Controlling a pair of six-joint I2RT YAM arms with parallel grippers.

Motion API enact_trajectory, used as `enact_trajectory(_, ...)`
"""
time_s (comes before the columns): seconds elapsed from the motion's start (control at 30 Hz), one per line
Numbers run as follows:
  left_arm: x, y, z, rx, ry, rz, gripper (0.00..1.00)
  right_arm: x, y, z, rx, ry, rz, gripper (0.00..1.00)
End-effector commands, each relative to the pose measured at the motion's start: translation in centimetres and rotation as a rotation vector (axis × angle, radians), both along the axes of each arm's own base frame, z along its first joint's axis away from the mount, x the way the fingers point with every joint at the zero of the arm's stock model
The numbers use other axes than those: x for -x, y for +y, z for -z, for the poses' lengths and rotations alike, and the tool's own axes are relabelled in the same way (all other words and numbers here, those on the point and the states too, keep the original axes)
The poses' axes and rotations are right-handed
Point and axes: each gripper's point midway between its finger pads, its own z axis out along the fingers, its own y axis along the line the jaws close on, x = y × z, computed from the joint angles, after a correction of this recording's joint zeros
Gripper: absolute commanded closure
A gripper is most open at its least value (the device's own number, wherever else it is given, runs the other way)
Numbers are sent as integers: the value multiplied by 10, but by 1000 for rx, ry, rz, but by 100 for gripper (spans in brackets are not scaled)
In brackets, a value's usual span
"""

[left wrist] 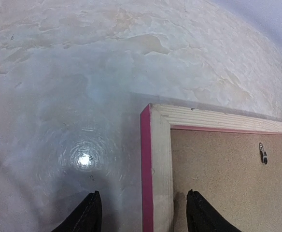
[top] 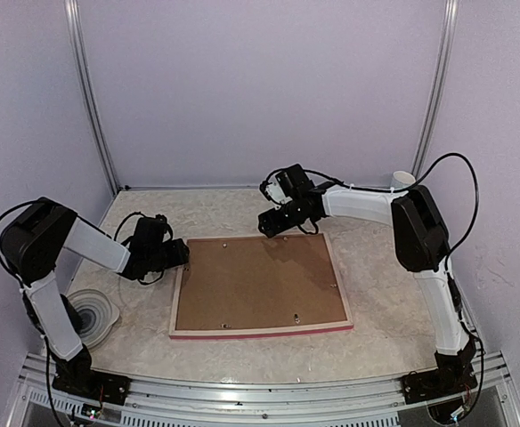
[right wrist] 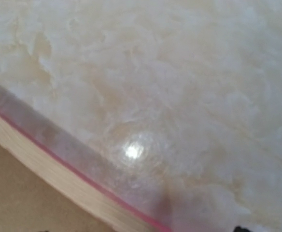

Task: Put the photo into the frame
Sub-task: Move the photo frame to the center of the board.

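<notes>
The frame [top: 177, 298] lies back-up on the table, pale wood rails with a pink-red outer edge, and a brown backing board [top: 255, 280] fills it. The photo is hidden. My left gripper [top: 182, 253] is at the frame's far left corner. In the left wrist view it [left wrist: 143, 192] is open, its fingers astride the left rail [left wrist: 160, 159] without touching it. My right gripper [top: 271, 226] hovers at the frame's far edge. The right wrist view shows that rail [right wrist: 44, 164] and only a dark fingertip [right wrist: 237, 228], so the jaws stand wide with nothing between them.
A pale round disc [top: 91, 313] lies at the near left beside the left arm. A white cup [top: 404, 179] stands at the back right corner. A small metal hanger [left wrist: 263, 153] sits on the backing board. Walls close in on three sides.
</notes>
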Motion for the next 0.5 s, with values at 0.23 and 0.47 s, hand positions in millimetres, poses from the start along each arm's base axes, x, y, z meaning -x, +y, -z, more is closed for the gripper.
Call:
enact_trajectory(0.23, 28, -15, 23, -37, 80, 72, 54, 37, -1, 19, -1, 68, -47, 19)
enact_trajectory(0.47, 34, -13, 33, -64, 105, 65, 68, 47, 8, 7, -20, 65, -68, 20)
